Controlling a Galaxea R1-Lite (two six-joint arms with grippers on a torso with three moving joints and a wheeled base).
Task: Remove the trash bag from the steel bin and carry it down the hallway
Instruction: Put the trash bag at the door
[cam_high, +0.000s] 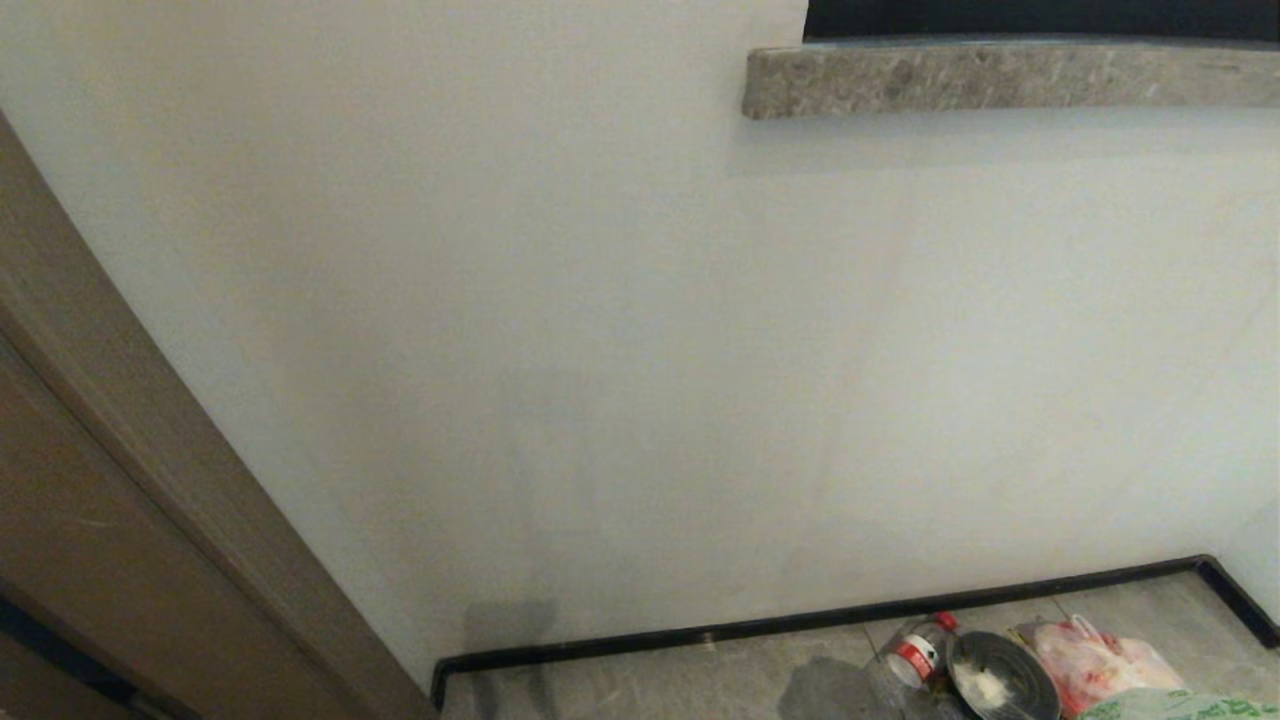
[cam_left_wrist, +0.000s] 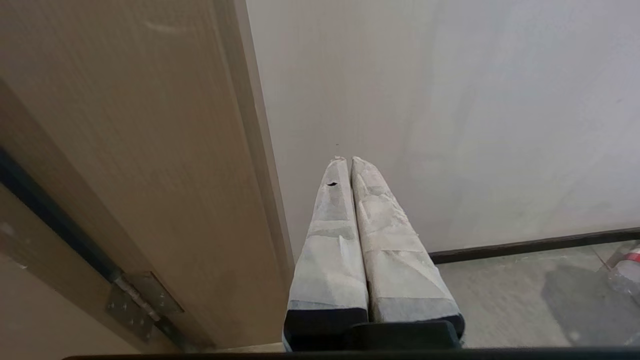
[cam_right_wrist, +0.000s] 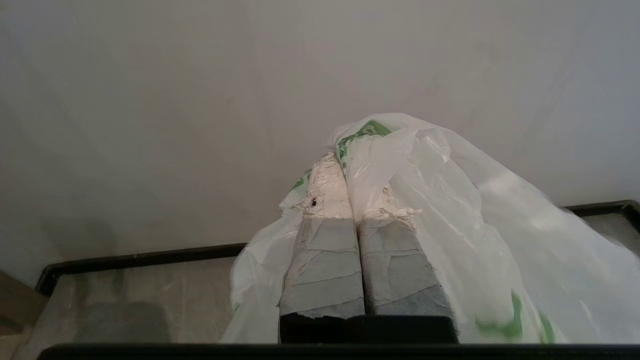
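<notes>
1. Right gripper (cam_right_wrist: 345, 165), nearest: fingers (cam_right_wrist: 325, 240) pressed together on a fold of the trash bag (cam_right_wrist: 440, 240), thin translucent white plastic that drapes over and beside them. The bag's edge also shows at the near right corner of the head view. Judged risks: the film is slick and pinched only at a fold, so it may slide free during driving; the hanging part may drag on the floor tiles (cam_high: 700, 680) or snag and tear.

2. Left gripper (cam_left_wrist: 349, 161): fingers closed together, holding nothing, hanging close to the brown door frame (cam_left_wrist: 150, 150) on the left. Judged risk: a turn of the base could knock it against the frame.

3. Steel bin (cam_high: 1000, 680), on the floor at near right, just past the bag's edge: black rim, no liner visible, white scrap inside. A clear plastic bottle (cam_high: 915, 650) with a red cap and red label lies touching its left side; a pinkish-red plastic bag (cam_high: 1090, 660) lies at its right. Judged risk: the swinging bag or the base may topple the bin or roll the bottle.

4. Black baseboard (cam_high: 800, 620) and white wall (cam_high: 600, 350) behind; grey stone ledge (cam_high: 1000, 80) at far upper right.

Writing: green printed marks on the trash bag, unreadable; bottle label text too small to read.
</notes>
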